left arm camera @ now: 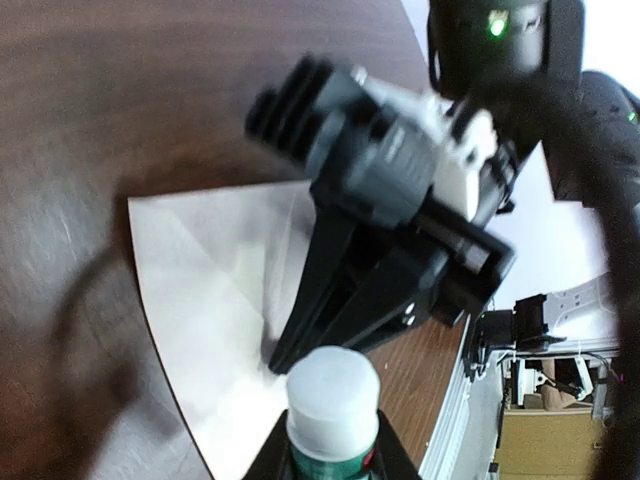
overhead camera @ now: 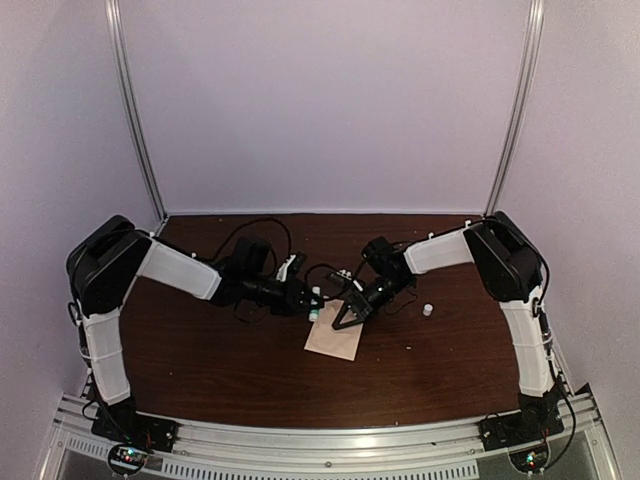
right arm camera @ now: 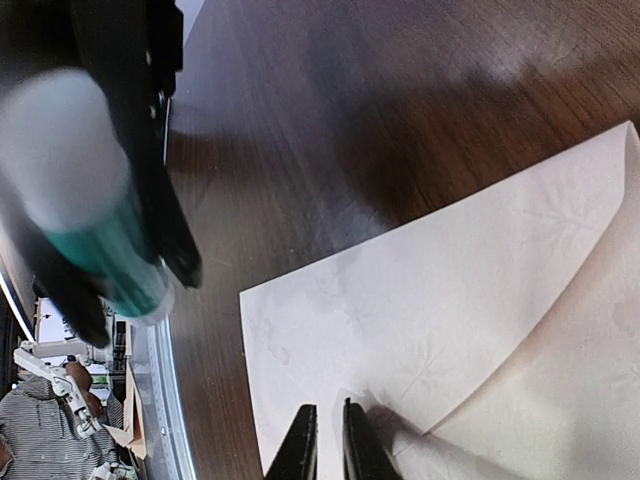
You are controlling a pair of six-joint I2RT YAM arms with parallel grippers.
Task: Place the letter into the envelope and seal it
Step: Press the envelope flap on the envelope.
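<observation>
The right gripper (right arm camera: 328, 412) has its jaws all but closed with nothing visible between them, and its tips rest on the envelope (right arm camera: 450, 290) next to the fold of the flap, apparently pinning the paper down. The envelope lies flat on the dark table (overhead camera: 200, 350) between the two arms. Just beside it, the left gripper (left arm camera: 333, 462) is clamped around a green glue stick (left arm camera: 333, 400) with a white top, held at the far left corner of the paper. A small white piece (overhead camera: 427, 310) sits apart on the right; whether it is the stick's cap I cannot tell. No separate letter is in sight, so it is probably inside already. Gluing and pressing the flap shut look like what remains.
</observation>
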